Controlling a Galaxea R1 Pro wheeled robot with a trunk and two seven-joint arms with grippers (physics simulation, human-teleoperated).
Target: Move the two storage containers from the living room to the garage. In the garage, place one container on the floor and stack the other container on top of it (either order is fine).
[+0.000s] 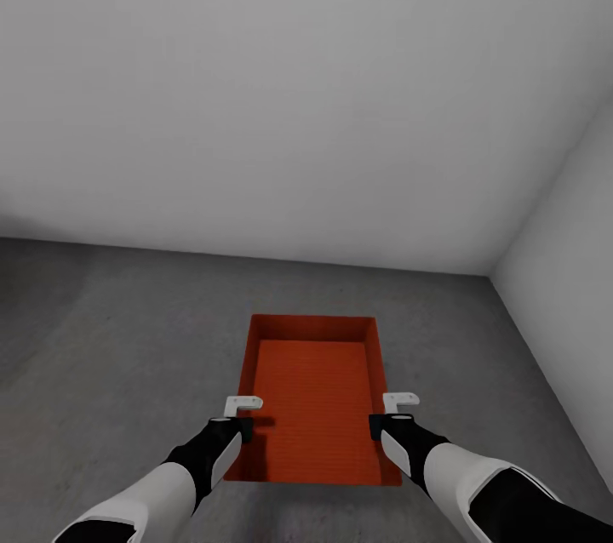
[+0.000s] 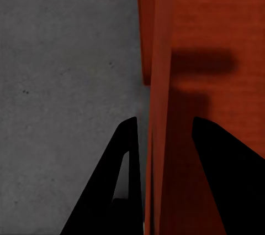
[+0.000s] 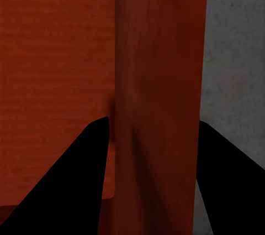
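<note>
In the head view, an orange-red storage container [image 1: 312, 394] is seen above the rough dark grey floor [image 1: 111, 339] of the garage, near the corner where the pale grey far wall [image 1: 298, 83] meets the right wall [image 1: 570, 228]. The left end effector [image 1: 241, 415] is placed at the container's left long wall and the right end effector [image 1: 390, 412] at its right long wall, both toward the near end. In the left wrist view, the left end effector [image 2: 160, 152] is seen straddling the container [image 2: 221, 30] wall, one dark finger outside over the floor [image 2: 61, 69] and the other inside; the wall is lodged between the fingers, with a narrow gap visible beside the outer finger. In the right wrist view, the right end effector [image 3: 153, 157] is likewise set astride the container [image 3: 55, 52] wall, its fingers spread wider than the wall, one inside and one over the floor [image 3: 234, 52]; whether the wall is pinched cannot be told.
</note>
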